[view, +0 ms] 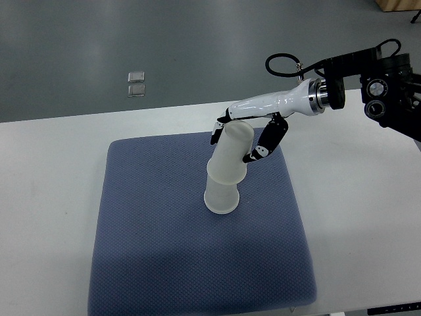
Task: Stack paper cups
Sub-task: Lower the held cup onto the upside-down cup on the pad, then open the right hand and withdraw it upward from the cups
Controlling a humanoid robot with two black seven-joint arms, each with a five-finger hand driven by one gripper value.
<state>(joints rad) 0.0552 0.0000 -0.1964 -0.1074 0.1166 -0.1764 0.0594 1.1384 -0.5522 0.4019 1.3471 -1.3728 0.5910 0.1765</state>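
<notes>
A white paper cup (221, 197) stands upside down on the blue mat (151, 250). A second white cup (232, 153) sits tilted on top of it, also mouth down, partly slipped over it. My right hand (242, 139) comes in from the right edge and its fingers are curled around the upper part of this top cup, one finger (270, 139) on its right side and others on its left. The left arm does not show.
The mat lies on a white table (355, 197). Two small silver squares (137, 84) lie on the grey floor beyond the table's far edge. The right arm's black joints and cables (385, 85) hang over the table's far right corner.
</notes>
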